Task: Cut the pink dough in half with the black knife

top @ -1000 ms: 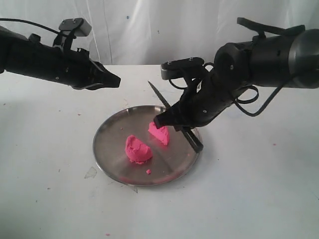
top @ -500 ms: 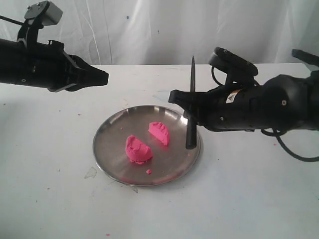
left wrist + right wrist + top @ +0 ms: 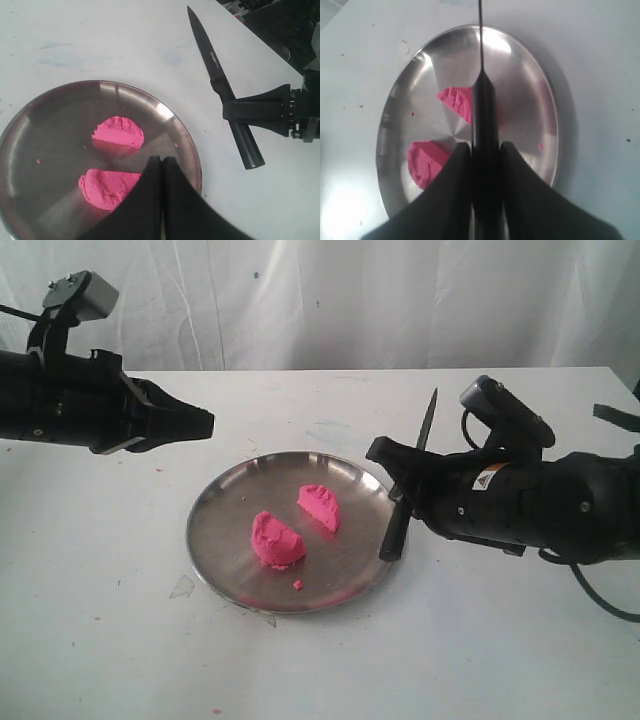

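The bright pink soft dough (image 3: 277, 540) lies as two separate pieces on the round steel plate (image 3: 225, 510), so I judge the cut done. My right gripper (image 3: 398, 472) clamps the slim black knife (image 3: 393, 538) beside the rim; my left gripper (image 3: 205, 422) hovers closed, empty. Only laying the knife down seems left.

Bright pink dough (image 3: 277, 540), two matte pieces, on a shiny silver plate (image 3: 225, 525); plain all-black knife (image 3: 394, 536) between the jaws of the black right gripper (image 3: 485, 150); white table (image 3: 500, 640) speckled with pink crumbs (image 3: 215, 711)
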`<action>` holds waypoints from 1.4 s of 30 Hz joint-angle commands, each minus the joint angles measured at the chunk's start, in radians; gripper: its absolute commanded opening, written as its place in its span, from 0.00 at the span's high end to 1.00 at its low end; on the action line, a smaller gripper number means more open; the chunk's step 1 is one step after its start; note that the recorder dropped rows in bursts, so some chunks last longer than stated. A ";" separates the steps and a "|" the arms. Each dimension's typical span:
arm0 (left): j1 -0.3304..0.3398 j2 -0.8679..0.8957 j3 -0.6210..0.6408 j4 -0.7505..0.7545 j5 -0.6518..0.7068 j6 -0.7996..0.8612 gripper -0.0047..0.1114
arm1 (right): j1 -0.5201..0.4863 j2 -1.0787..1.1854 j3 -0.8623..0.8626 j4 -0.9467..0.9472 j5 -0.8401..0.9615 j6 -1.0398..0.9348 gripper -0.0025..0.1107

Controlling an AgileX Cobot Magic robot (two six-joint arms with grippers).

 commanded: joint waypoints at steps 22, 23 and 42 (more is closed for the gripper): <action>0.002 -0.009 0.012 -0.030 -0.035 -0.011 0.96 | 0.014 -0.005 -0.018 -0.206 -0.031 -0.063 0.98; 0.002 -0.009 0.012 -0.030 -0.035 -0.011 0.96 | 0.014 -0.005 -0.018 -0.206 -0.033 -0.076 0.98; 0.002 -0.009 0.012 -0.028 -0.035 -0.011 0.96 | -0.008 -0.005 -0.012 1.371 0.271 -1.618 0.98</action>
